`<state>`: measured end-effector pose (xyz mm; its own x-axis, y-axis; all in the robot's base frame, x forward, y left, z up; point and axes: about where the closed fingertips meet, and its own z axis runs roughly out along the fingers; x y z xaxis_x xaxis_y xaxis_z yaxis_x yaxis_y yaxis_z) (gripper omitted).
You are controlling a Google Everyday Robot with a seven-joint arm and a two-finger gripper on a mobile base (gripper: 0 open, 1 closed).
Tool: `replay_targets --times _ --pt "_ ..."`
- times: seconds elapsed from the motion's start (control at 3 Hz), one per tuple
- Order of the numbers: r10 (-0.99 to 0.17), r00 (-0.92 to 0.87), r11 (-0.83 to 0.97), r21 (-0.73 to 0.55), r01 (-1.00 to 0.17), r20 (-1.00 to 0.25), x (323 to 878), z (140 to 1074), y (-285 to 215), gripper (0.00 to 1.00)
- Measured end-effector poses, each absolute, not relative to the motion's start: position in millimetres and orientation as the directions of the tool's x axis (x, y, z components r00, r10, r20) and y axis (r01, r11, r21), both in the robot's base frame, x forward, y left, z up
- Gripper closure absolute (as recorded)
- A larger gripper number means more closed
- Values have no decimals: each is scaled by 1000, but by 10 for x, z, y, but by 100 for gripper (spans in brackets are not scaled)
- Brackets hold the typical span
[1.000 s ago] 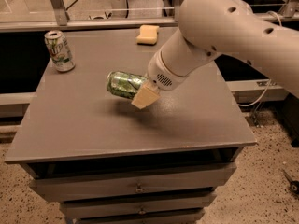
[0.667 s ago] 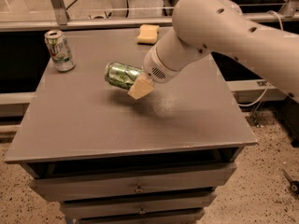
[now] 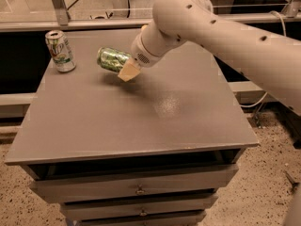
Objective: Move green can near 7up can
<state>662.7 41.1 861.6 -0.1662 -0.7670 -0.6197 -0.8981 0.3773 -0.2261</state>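
The green can, dark green with a pale pattern, lies on its side in the air, held a little above the grey table. My gripper is shut on the green can's right end; one tan fingertip shows below it. The 7up can, white-silver with a green logo, stands upright near the table's back left corner, to the left of the held can and apart from it.
My large white arm reaches in from the right over the table's back half and hides whatever lies behind it. The table stands on a cabinet with drawers. A metal rail runs behind the table.
My gripper has carried the green can left and toward the back, closer to the 7up can. The yellow sponge seen earlier at the back is now hidden behind my arm.
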Motion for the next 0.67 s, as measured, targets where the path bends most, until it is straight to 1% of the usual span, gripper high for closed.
replay_targets --times 0.33,0.67 --pt "-784 -106 321 -253 -913 -612 6881 8637 714 100" --pt "-793 -53 253 -248 -935 -607 7004 8608 1017 100"
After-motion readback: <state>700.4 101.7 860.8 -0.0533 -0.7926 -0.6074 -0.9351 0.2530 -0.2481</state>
